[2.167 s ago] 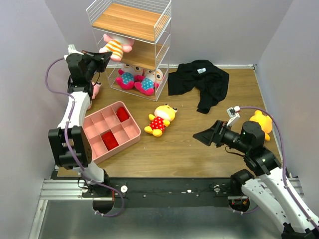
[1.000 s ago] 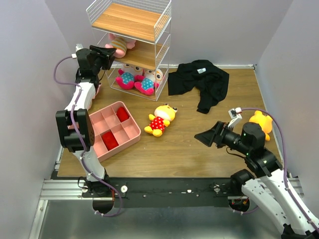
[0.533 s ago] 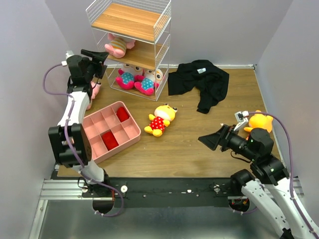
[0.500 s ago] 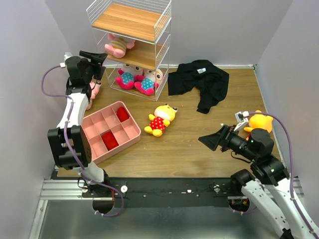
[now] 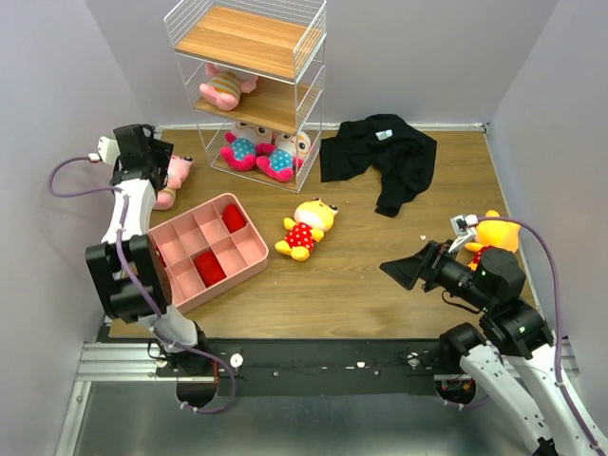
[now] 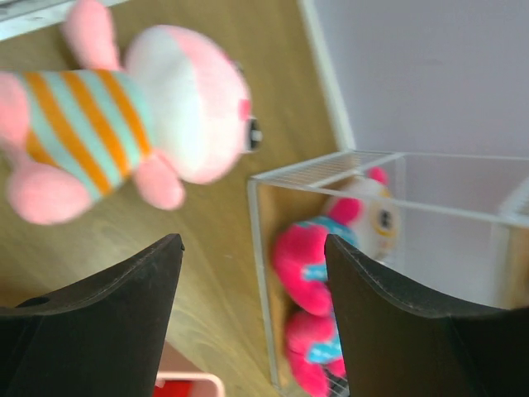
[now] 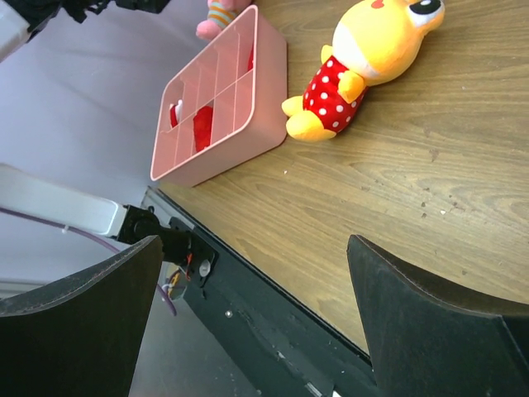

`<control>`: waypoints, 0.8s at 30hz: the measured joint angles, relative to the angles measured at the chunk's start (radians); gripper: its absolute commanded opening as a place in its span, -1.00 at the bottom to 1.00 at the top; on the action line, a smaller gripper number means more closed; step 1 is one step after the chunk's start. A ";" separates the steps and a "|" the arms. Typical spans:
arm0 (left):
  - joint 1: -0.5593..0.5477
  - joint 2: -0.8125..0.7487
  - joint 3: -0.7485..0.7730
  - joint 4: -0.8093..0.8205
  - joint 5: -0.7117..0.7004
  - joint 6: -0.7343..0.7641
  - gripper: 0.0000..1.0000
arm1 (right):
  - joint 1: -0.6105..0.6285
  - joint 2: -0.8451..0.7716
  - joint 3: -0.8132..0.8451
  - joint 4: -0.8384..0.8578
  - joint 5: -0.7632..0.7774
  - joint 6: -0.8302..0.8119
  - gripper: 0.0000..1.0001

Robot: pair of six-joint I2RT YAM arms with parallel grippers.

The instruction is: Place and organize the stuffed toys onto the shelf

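As seen from above, shelf [image 5: 285, 57] holds three toys [image 5: 223, 87]; pink toy [image 5: 169, 177] lies beside left gripper [image 5: 155, 159], two yellow toys [image 5: 309, 226] on table [image 5: 361, 275]. Left wrist: jaws apart, empty, pink toy ahead. Right wrist: right gripper [image 7: 254, 248] jaws apart, empty; tray [image 7: 240, 107] ahead.

the shelf [image 5: 249, 40] holds three stuffed toys [image 5: 221, 88]; three others lie loose outside it.

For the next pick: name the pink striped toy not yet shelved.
The pink toy on the table by the left tool; its twin lies on the middle tier of the shelf.
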 measured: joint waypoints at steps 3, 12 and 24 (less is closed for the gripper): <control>0.006 0.087 0.045 -0.057 -0.040 0.042 0.52 | 0.000 0.001 0.000 0.000 0.003 -0.004 1.00; 0.006 0.282 0.209 -0.184 -0.115 0.095 0.52 | 0.000 0.019 -0.009 0.005 0.022 -0.028 1.00; 0.006 0.477 0.365 -0.199 -0.133 0.124 0.00 | 0.000 0.055 -0.023 0.006 0.048 -0.055 1.00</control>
